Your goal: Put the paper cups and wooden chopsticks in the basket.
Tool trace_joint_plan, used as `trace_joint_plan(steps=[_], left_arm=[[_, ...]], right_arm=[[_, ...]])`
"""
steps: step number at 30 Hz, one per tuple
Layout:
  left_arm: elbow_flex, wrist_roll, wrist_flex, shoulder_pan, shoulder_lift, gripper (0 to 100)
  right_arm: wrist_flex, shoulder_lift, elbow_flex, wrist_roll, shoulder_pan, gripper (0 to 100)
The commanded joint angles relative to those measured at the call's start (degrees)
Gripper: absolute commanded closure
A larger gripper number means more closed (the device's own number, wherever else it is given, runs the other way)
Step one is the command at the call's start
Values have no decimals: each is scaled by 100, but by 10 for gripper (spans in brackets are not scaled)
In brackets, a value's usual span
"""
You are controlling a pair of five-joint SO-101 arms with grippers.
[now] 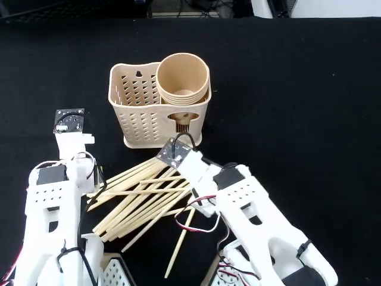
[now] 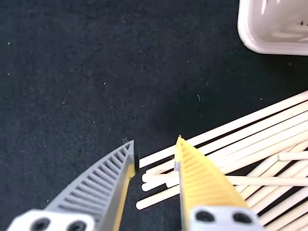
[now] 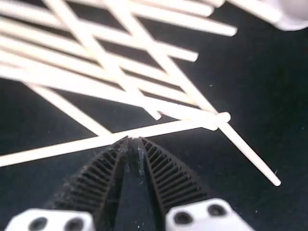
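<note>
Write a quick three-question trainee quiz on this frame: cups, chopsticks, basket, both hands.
1. True or false: the paper cups sit stacked in one compartment of the basket.
2. Pick one. The chopsticks lie: A) in the basket; B) in a loose pile on the table between the two arms; C) inside the cups.
3. Short answer: which one is open, the left hand or the right hand?

Key: 1 true. 2 B. 3 the left hand. The right hand is shut, its tips at a chopstick.
</note>
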Motion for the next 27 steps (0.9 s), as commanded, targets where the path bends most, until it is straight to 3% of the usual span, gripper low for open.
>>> trace_joint_plan(steps=[1,4,7,15,21,27], left_arm=[[-92,70,44,-57,-114,851],[-84,70,44,-57,-114,851],[-48,70,26,-57,-114,851],[-84,70,18,-57,-114,851],[-92,70,18,-127,-114,851],[-101,70,9,-365,-114,851]], right_arm=[[123,-163,-286,-123,-62,985],[774,-163,-558,-9,-79,984],[1213,-163,-655,721,-70,983],[1196,-154,22,1556,-422,984],[35,-119,400,668,-967,985],[-677,-127,268,-70,-993,984]])
